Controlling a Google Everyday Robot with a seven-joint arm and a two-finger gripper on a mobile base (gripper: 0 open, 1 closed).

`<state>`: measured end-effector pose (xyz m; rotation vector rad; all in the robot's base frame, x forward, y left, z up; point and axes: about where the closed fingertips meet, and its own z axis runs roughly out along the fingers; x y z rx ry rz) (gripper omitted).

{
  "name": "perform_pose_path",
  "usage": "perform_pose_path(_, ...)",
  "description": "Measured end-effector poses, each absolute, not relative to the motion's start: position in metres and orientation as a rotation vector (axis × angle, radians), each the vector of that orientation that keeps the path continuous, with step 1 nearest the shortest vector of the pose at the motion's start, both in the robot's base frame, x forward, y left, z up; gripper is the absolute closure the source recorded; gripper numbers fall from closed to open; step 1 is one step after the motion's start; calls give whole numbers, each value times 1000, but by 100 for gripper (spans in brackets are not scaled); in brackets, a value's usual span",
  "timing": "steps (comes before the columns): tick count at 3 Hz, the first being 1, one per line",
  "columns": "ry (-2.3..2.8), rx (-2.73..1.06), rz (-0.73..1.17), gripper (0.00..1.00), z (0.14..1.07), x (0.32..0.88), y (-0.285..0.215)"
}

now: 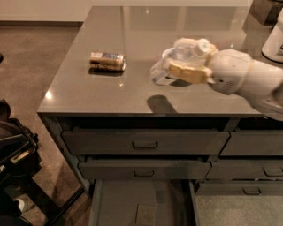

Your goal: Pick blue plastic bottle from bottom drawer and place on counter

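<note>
- A pale wall [44,9] runs along the top edge at 11 o'clock.
- Mottled brown floor [40,57] fills the side from 9 to 10 o'clock.
- The counter [132,39], glossy grey-brown, takes the middle. Pale reflections lie on it at 12 o'clock, and a bright glint [47,94] sits near its 9 o'clock edge.
- Dark grey drawer fronts [110,141] with slot handles stand below, and the bottom drawer [119,203] is open at 6 o'clock.
- Black gear [13,145] sits at 8 o'clock.
- The gripper [188,70] hangs over the counter at 2 o'clock, clasping the blue plastic bottle [177,55].
</note>
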<state>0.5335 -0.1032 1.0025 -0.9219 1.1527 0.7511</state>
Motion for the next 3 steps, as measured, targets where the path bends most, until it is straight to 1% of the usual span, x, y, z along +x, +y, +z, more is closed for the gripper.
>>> perform_pose_path(1,1121,-888,873,100,978,554,-67)
perform_pose_path(2,1121,-882,887,82,973,556,-64)
perform_pose_path(3,1121,-882,887,59,973,556,-64)
